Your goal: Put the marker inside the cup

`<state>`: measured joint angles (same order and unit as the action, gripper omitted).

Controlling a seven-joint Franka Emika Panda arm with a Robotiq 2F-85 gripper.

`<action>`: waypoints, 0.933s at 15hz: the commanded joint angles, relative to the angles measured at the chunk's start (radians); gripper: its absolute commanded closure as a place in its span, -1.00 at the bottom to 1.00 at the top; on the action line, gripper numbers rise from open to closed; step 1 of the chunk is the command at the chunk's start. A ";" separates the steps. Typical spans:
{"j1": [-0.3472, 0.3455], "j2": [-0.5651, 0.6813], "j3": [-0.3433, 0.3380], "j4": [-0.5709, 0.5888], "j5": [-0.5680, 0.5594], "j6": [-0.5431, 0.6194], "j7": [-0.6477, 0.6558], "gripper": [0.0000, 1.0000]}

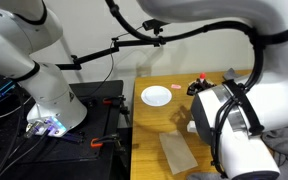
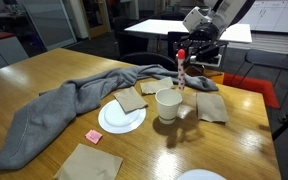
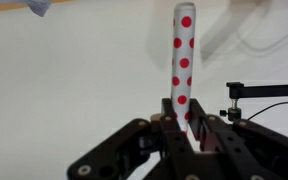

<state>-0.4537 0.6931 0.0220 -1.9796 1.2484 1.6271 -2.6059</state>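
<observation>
My gripper (image 3: 184, 125) is shut on the marker (image 3: 184, 50), a pale stick with red dots that stands upright out of the jaws in the wrist view. In an exterior view the gripper (image 2: 187, 48) holds the marker (image 2: 182, 66) in the air, above and just behind the cream cup (image 2: 168, 104). The cup stands upright on the wooden table (image 2: 234, 140). In an exterior view a red bit of the marker (image 1: 202, 78) shows beside the arm, and the cup is mostly hidden there.
A grey cloth (image 2: 69, 108) lies across the table. A white plate (image 2: 121, 119) with a brown napkin (image 2: 131, 99) sits beside the cup. More napkins (image 2: 212, 107) (image 2: 89, 163), a pink square piece (image 2: 93, 136) and another plate (image 2: 202, 176) lie around.
</observation>
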 commanded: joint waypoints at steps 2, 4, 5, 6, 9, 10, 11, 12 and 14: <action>-0.055 0.054 0.065 0.049 -0.047 0.041 0.000 0.90; -0.080 0.068 0.096 0.060 -0.059 0.073 0.000 0.90; -0.094 0.078 0.112 0.068 -0.064 0.088 0.000 0.90; -0.112 0.081 0.132 0.071 -0.068 0.104 0.000 0.90; -0.163 0.105 0.186 0.086 -0.092 0.139 0.000 0.90; -0.173 0.111 0.196 0.083 -0.099 0.148 0.000 0.90; -0.183 0.121 0.206 0.085 -0.107 0.155 0.000 0.90; -0.195 0.131 0.216 0.087 -0.116 0.162 0.000 0.90; -0.213 0.153 0.233 0.088 -0.131 0.172 0.000 0.90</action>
<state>-0.6248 0.8134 0.2091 -1.9071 1.1503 1.7693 -2.6059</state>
